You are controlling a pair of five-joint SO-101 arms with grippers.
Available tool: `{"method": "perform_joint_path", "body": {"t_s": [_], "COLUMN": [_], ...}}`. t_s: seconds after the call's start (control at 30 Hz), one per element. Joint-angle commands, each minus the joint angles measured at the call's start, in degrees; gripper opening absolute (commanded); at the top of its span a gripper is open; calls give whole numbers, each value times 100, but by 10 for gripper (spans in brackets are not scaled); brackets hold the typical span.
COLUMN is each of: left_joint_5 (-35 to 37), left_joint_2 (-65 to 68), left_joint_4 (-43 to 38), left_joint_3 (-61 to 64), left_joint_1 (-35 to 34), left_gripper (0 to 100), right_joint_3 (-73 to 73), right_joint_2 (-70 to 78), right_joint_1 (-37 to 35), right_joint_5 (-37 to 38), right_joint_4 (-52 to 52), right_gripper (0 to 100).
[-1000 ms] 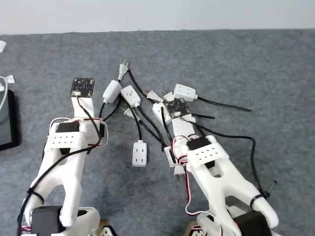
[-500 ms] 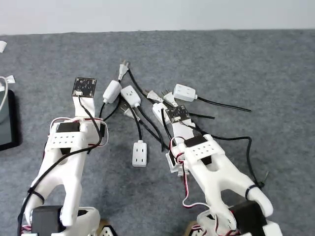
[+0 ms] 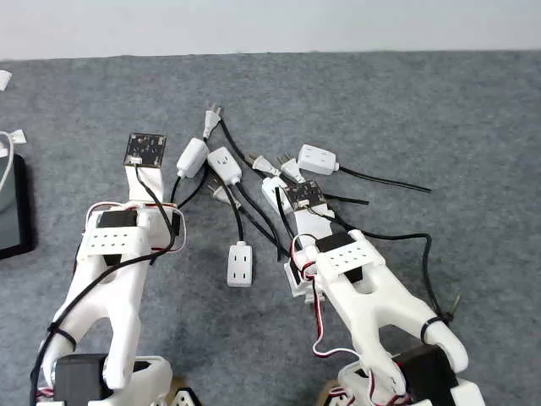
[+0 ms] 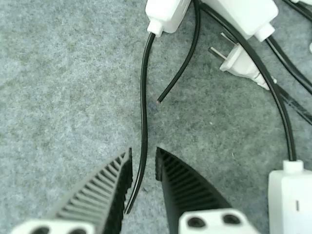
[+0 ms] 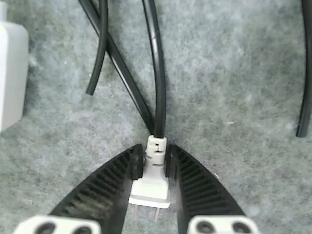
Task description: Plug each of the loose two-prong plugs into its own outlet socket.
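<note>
The right claw (image 5: 155, 151) grips a white two-prong plug (image 5: 150, 187) on a black cord (image 5: 157, 73); the left claw (image 4: 144, 152), slightly open, straddles a thin black cable (image 4: 144, 107).

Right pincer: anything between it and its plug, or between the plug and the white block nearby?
Nothing between the right pincer and the plug: its fingers clamp the plug body. Toward the white block, two black cables lie on the carpet in between, crossing that path.
</note>
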Motion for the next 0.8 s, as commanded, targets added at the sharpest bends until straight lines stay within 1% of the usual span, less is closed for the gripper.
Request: {"method": "perform_joint_path", "body": {"t_s": [0.0,0.03,0.23,0.3,0.37,0.47,0.57,0.67,0.77], "left_joint_5": [-44,-44,-44,-44,-44,-35,-35,-35,-44], "left_joint_2": [-26,-26,-35,-35,-35,-35,-26,-18,316], "left_joint_4": [-132,-132,-132,-132,-132,-132,-132,-70,176], "left_joint_3": [-13,-4,40,40,22,13,13,31,-163], "left_joint_1": [53,53,158,167,167,167,167,185,325], "left_gripper": [73,73,73,73,73,73,73,70,69], "right_joint_3": [-299,-308,-352,-369,-510,-914,-1301,-1776,-2251], "right_joint_2": [75,75,57,22,-171,-716,-1420,-2062,-2545], "right_joint_1": [-22,-13,-13,-4,-22,-13,-22,-84,-391], "right_joint_5": [-70,-62,-62,44,193,202,237,651,976], "right_joint_4": [-127,-154,-145,-127,145,796,1218,1613,1991], "right_gripper": [33,6,8,8,8,8,8,8,8]}}
